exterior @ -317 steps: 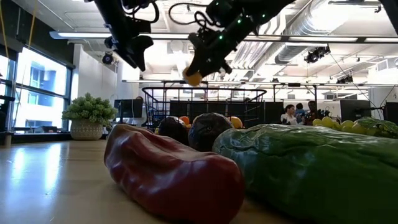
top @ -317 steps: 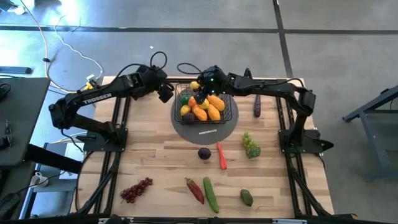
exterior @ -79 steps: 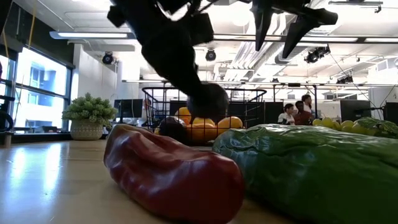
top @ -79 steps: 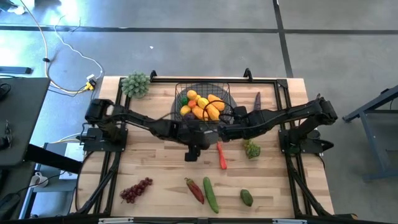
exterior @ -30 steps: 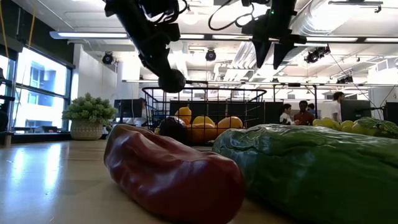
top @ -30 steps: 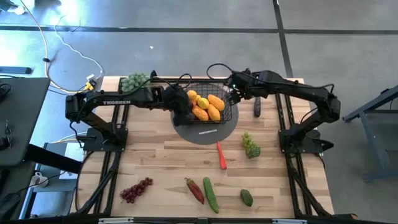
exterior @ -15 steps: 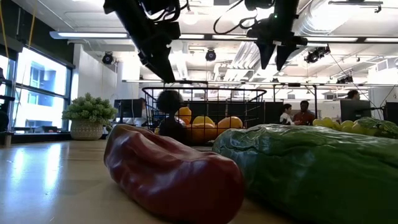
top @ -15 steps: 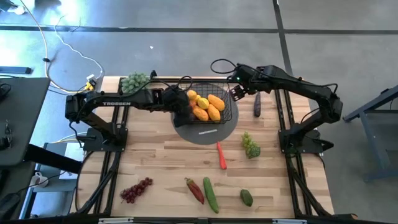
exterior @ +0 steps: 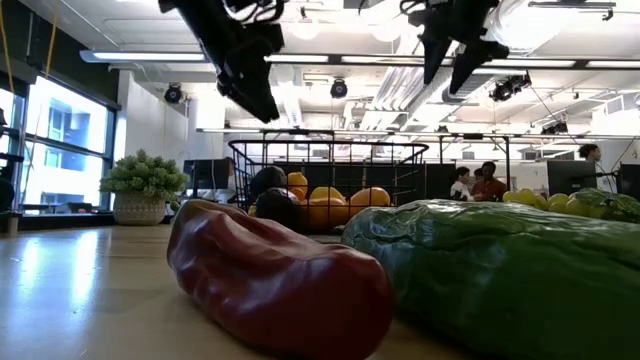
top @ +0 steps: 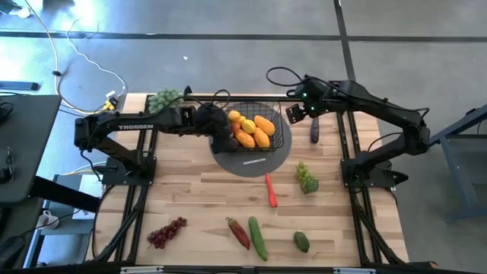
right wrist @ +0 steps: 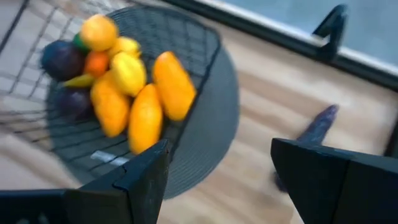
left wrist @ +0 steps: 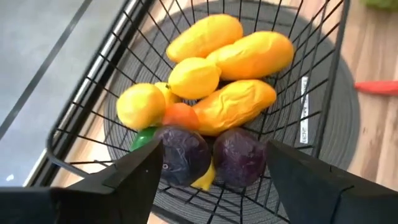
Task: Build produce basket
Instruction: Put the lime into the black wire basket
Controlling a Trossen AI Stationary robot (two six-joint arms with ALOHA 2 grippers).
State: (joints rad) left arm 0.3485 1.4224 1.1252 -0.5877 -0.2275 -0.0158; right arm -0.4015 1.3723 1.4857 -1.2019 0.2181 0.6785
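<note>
Up front on the table lay the grapes (top: pixel 166 232), a chilli (top: pixel 237 233), a cucumber (top: pixel 258 237) and an avocado (top: pixel 302 242). Farther back the basket (top: pixel 279 129) sat on a grey disc (top: pixel 251 163), with mangoes (left wrist: pixel 236 104), lemons (left wrist: pixel 193 77) and two purple fruits (left wrist: pixel 184 155) inside. Left gripper (top: pixel 219 131) hung over its left edge, fingers spread, empty. Right gripper (top: pixel 297 113) hovered just past the basket's right side, partly open too.

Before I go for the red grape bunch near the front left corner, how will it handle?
The red grape bunch is a lumpy cluster of small berries, so it probably won't roll. Fingers may slip between berries; grip across its thick end. It looks like a light toy, likely shifting if nudged.
</note>
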